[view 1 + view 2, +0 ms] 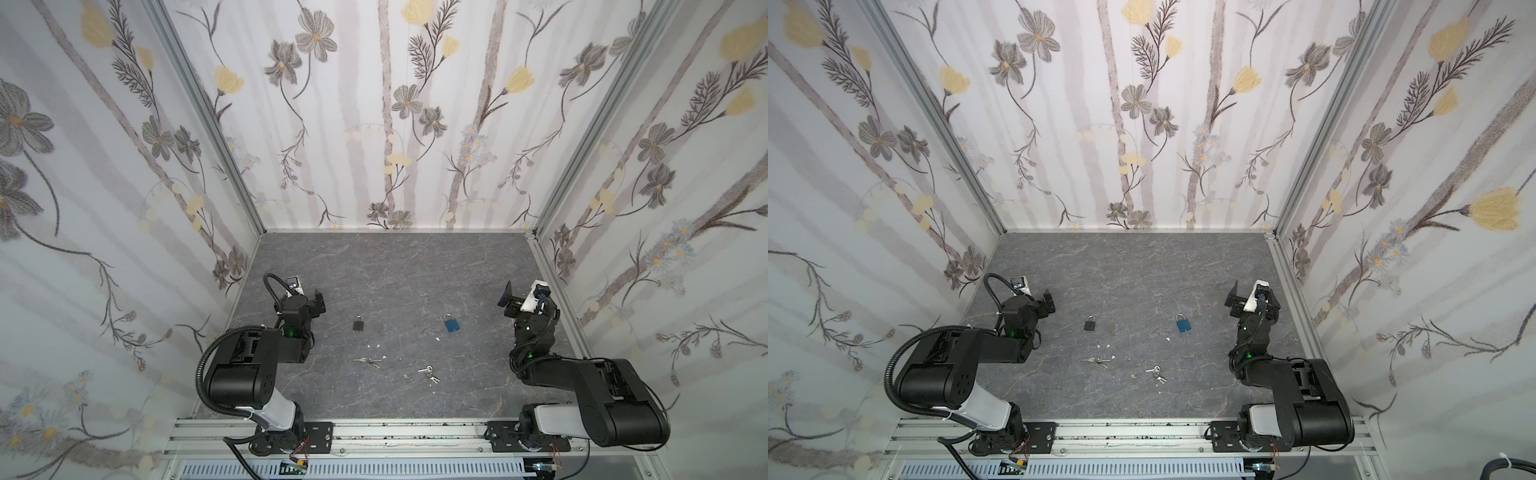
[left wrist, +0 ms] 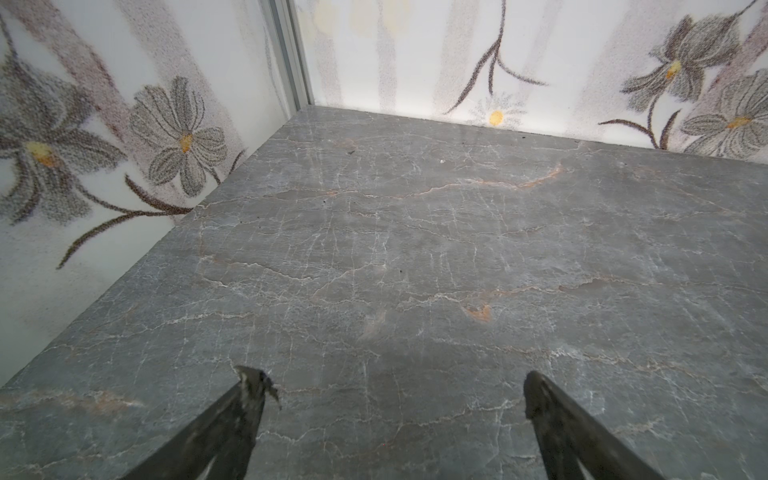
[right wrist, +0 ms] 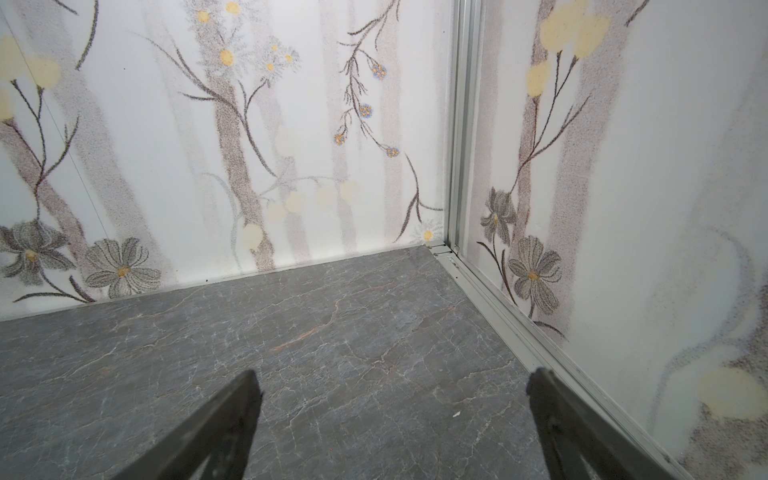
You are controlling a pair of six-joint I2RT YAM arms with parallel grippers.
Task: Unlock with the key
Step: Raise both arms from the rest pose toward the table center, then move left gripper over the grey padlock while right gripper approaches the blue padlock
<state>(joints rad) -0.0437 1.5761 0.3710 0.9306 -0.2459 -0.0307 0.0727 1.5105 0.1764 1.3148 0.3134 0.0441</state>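
In both top views a black padlock (image 1: 358,323) (image 1: 1090,323) lies left of centre on the grey table, and a blue padlock (image 1: 451,323) (image 1: 1182,323) lies right of centre. Nearer the front are two small bunches of keys, one (image 1: 369,360) (image 1: 1097,360) below the black padlock, the other (image 1: 428,373) (image 1: 1156,373) below the blue one. My left gripper (image 1: 309,297) (image 1: 1039,297) (image 2: 390,384) stands open and empty, left of the black padlock. My right gripper (image 1: 523,293) (image 1: 1250,293) (image 3: 392,384) is open and empty, right of the blue padlock. Neither wrist view shows a padlock or a key.
Small white scraps (image 1: 374,345) (image 1: 437,339) lie between the padlocks and keys. Flowered walls close in the table on three sides. An aluminium rail (image 3: 498,316) runs along the right wall close to my right gripper. The arms' mounting rail (image 1: 415,432) lines the front edge.
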